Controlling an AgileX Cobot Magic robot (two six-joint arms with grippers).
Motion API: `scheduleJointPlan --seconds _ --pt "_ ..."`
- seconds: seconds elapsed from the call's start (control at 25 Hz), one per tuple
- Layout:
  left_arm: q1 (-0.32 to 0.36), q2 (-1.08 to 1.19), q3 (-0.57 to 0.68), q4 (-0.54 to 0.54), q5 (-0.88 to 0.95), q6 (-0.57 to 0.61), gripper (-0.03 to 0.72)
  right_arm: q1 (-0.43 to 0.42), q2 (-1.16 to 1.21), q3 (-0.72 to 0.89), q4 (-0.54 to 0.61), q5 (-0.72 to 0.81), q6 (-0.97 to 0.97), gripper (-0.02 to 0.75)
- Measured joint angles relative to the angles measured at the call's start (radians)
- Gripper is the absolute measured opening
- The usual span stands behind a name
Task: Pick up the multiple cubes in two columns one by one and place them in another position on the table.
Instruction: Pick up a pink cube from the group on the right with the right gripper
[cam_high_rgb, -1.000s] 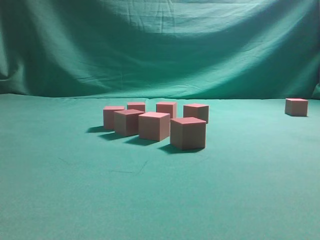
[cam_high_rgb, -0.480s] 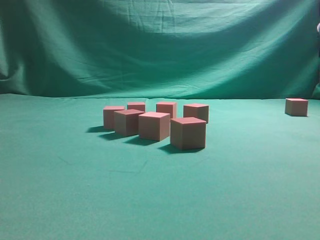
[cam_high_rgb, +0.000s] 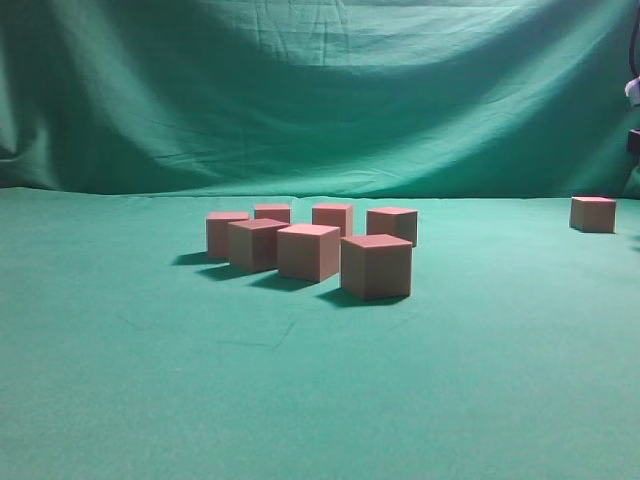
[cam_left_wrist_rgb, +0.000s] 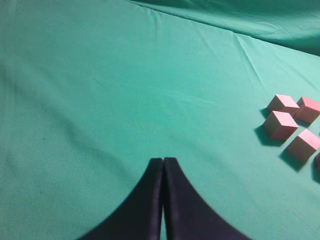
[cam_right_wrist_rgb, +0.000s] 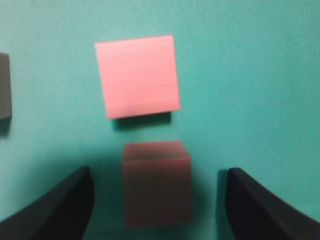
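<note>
Several pinkish-red cubes (cam_high_rgb: 375, 265) stand in two rows mid-table, and one more cube (cam_high_rgb: 593, 214) sits alone at the far right. The left wrist view shows some of the cubes (cam_left_wrist_rgb: 280, 124) at its right edge. My left gripper (cam_left_wrist_rgb: 163, 161) is shut and empty over bare green table (cam_left_wrist_rgb: 100, 100), well left of them. My right gripper (cam_right_wrist_rgb: 158, 175) is open, its fingers (cam_right_wrist_rgb: 75, 200) on either side of a shadowed cube (cam_right_wrist_rgb: 157, 182) with a gap on each side. A brighter cube (cam_right_wrist_rgb: 137, 76) lies just beyond it.
A dark block (cam_right_wrist_rgb: 4, 92) shows at the left edge of the right wrist view. A wrinkled green backdrop (cam_high_rgb: 320, 90) hangs behind the table. A piece of the right arm (cam_high_rgb: 634, 92) pokes in at the exterior view's right edge.
A part of the right arm has come into the right edge of the exterior view and moved lower. None of the cubes has moved.
</note>
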Motion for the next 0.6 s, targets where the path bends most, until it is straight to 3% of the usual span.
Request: scheduleJointPlan --seconds 0.08,0.32,0.6 --pt "0.000 0.000 0.000 0.000 0.000 0.000 0.000 0.000 0.009 0.000 0.000 -0.004 0.000 0.530" --pt "0.000 0.000 0.000 0.000 0.000 0.000 0.000 0.000 0.021 -0.001 0.002 0.002 0.000 0.265" --pt "0.000 0.000 0.000 0.000 0.000 0.000 0.000 0.000 0.029 -0.070 0.002 0.125 0.036 0.271"
